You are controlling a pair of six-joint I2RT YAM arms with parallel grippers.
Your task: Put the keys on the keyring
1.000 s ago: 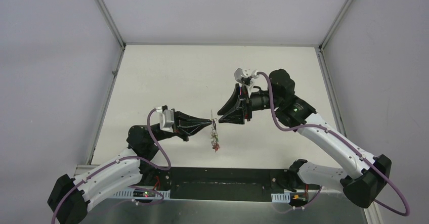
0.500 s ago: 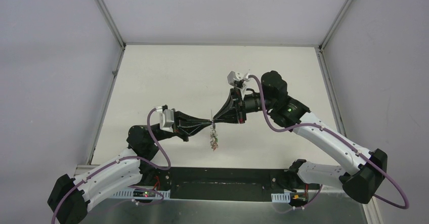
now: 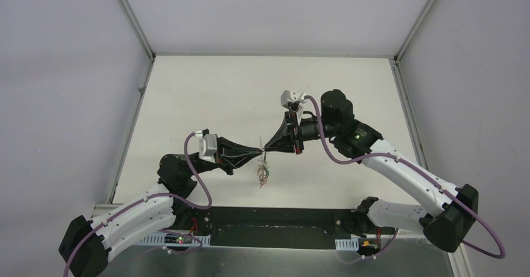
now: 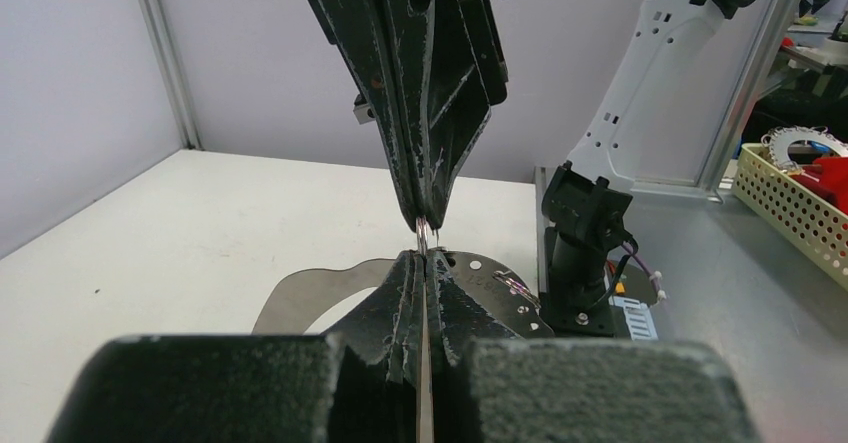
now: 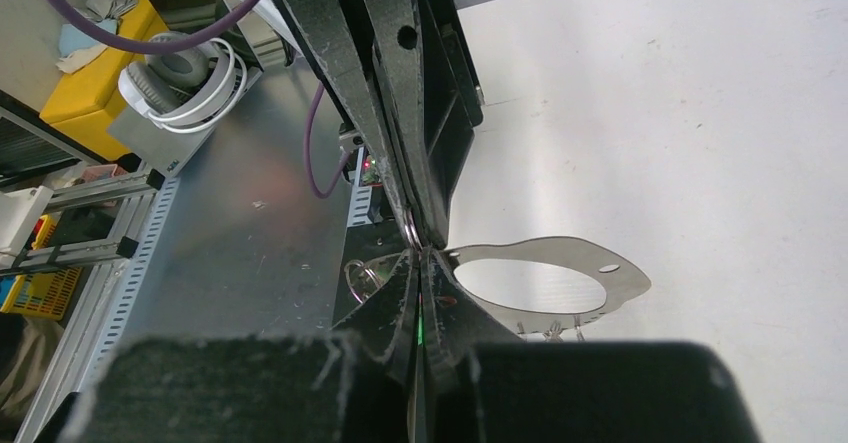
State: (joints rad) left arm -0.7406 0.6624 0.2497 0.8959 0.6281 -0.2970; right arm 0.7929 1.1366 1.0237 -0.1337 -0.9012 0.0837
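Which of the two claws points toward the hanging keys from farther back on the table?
The right claw: it slants in from behind, while the left claw lies nearer the arm bases. The keys hang below their tips.

Pale grey walls [image 3: 62, 70] enclose a white counter [image 3: 206, 95], aluminium posts [image 3: 132, 20] at its corners. A yellow basket [image 4: 790, 198] stands off to the side.

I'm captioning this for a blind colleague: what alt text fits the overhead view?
The left gripper and right gripper meet tip to tip, both shut, above a white table; a bunch of keys dangles just below them.
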